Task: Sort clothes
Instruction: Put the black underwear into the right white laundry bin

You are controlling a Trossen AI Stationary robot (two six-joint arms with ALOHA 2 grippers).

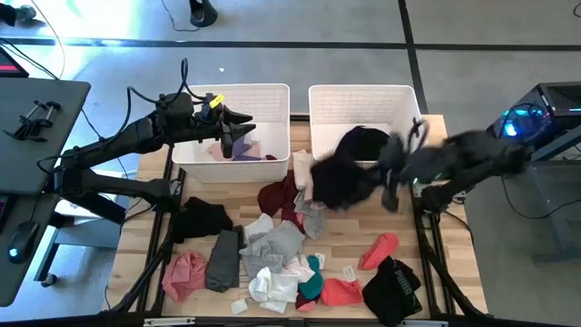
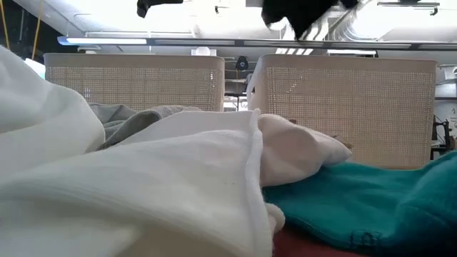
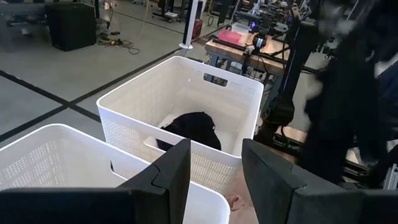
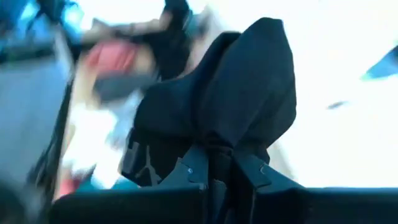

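Observation:
Small garments lie in a pile on the near half of the table: maroon [image 1: 277, 195], grey [image 1: 272, 241], pink [image 1: 184, 272], coral [image 1: 377, 250], teal [image 1: 311, 282] and white [image 1: 268, 286]. My right gripper [image 1: 392, 177] is shut on a black garment [image 1: 340, 177] above the near rim of the right basket [image 1: 363, 95]. It also shows high in the low view [image 2: 300, 14]. Another black garment [image 3: 189, 127] lies inside that basket. My left gripper [image 3: 214, 180] is open and empty above the left basket [image 1: 231, 95]. My right gripper pinches a bunched part of the black garment [image 4: 217, 146] between its two fingers, with several layers gathered together. The rest of the garment [image 4: 242, 81] spreads out beyond the fingertips. It is lifted clear of the table and the pile.
The two white slatted baskets stand side by side at the table's far edge. The left one holds a few lavender and maroon pieces [image 1: 245, 150]. More black garments lie at the pile's left [image 1: 201, 218] and near right [image 1: 395, 286]. White cloth [image 2: 143, 178] and teal cloth [image 2: 357, 200] fill the low view.

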